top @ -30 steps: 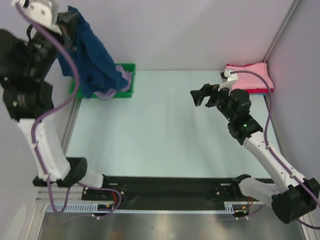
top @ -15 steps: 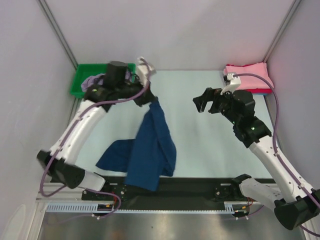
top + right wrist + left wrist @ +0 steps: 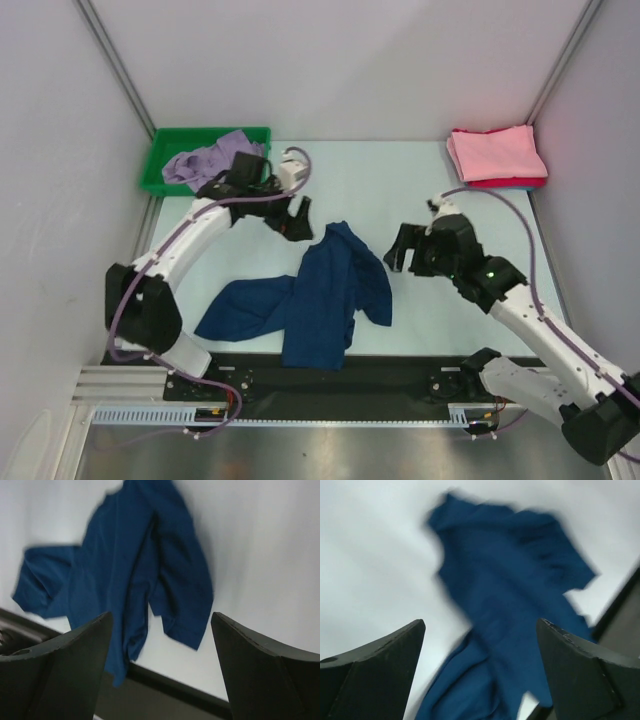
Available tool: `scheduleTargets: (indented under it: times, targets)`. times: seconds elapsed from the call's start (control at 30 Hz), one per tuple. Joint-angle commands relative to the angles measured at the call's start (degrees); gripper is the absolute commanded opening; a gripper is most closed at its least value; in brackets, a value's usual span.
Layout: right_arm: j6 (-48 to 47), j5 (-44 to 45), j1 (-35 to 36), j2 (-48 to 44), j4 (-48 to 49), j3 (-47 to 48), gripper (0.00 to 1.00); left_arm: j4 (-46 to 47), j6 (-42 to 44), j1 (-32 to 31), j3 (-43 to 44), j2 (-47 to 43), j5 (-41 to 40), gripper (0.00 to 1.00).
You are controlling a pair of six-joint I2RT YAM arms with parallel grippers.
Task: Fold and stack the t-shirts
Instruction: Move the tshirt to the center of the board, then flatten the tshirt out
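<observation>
The navy t-shirt (image 3: 325,295) lies crumpled at lower centre, and the left gripper (image 3: 298,220) and right gripper (image 3: 398,252), both spread empty beside it, would best pinch opposite edges and draw them apart to flatten it before folding.

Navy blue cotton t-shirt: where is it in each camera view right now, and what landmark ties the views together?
Top external: navy blue cotton t-shirt crumpled at lower centre, overlapping the black base strip.
Left wrist: blurred, filling the centre.
Right wrist: upper left to centre.
Landmark: that strip, at left wrist's right edge and right wrist's bottom.
</observation>
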Motion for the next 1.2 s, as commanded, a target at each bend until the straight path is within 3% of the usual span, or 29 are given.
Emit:
scheduleTargets:
  times: [0.0,0.17,0.37,0.53,0.7,0.77,0.8,0.93,1.0,1.17]
  targets:
    - [5.89,0.83,6.11,3.82,5.41,-4.22,0.86,-2.25,8.83,8.95,-7.94,-9.05,-6.93,0.97]
    - [4.85,-2.84,11.04,19.19,11.30,-1.16,0.90,-9.12,26.04,12.13,-28.30,-18.72,-16.52,0.89]
    - [2.91,2.32,15.79,36.48,6.24,15.18,0.93,-3.53,30.12,13.45,-44.77,-25.94,-28.02,0.95]
    - [2.13,3.99,14.92,48.64,-1.60,26.78,0.96,4.04,28.28,14.15,-47.43,-19.81,-33.06,0.97]
    - [0.19,6.10,14.57,55.06,-3.54,29.61,0.95,9.85,26.96,14.15,-47.43,-13.56,-36.66,0.91]
    - [-0.43,4.88,13.78,56.38,-2.76,29.79,0.83,9.42,26.78,14.15,-46.29,-11.10,-35.17,0.75]
    - [-0.69,3.66,13.08,57.35,-1.88,29.44,0.64,8.89,26.61,14.15,-45.16,-9.96,-33.69,0.59]
    - [-1.04,4.69,9.22,56.14,0.31,28.74,0.05,7.31,25.47,14.15,-40.25,-9.07,-26.50,0.21]
    - [-2.71,4.79,6.67,55.25,1.46,29.26,0.00,7.22,24.33,14.06,-37.60,-8.54,-23.93,0.00]
    - [-10.87,0.13,-2.82,55.33,6.56,32.51,0.00,8.53,21.25,13.71,-27.58,-4.85,-15.76,0.00]
